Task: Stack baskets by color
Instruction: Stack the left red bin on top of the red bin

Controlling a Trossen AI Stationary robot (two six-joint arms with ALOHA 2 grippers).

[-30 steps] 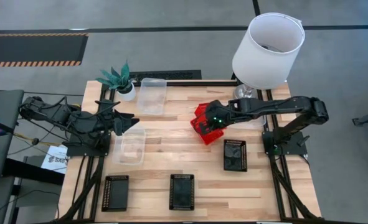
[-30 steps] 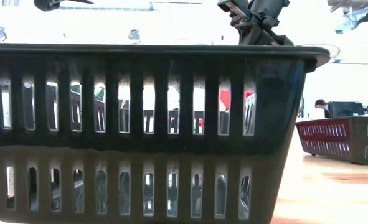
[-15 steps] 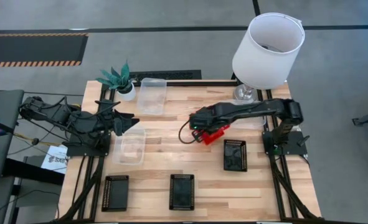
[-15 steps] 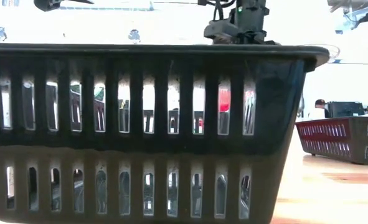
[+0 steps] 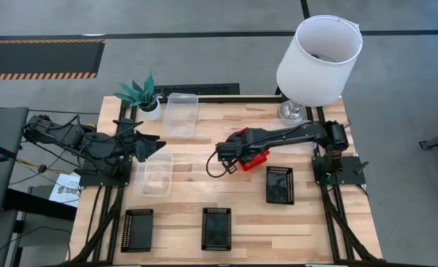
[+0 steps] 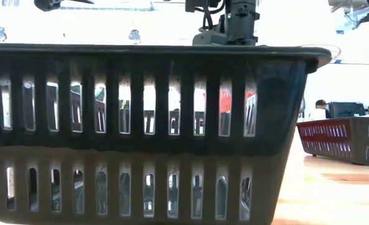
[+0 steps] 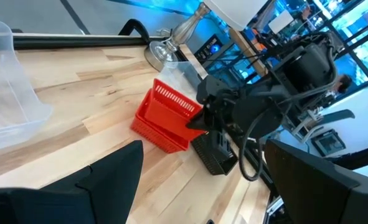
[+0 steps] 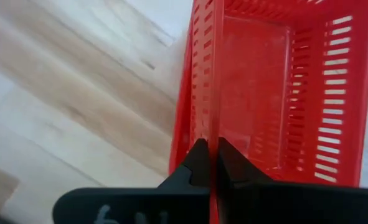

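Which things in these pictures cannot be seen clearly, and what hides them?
- Red baskets, high view: the right arm covers them, so their number is unclear.
- Table behind the black basket, low view: this near basket hides most of it.
- Right gripper, right wrist view: shut on the red rim; the baskets' far end is cut off.

My right gripper [image 8: 212,163] pinches the red baskets' [image 5: 253,157] rim mid-table. 3 black baskets [image 5: 217,228] lie near; 2 clear baskets [image 5: 180,113] lie left.

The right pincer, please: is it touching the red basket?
Touching. The right wrist view shows the right pincer shut on the red basket rim.
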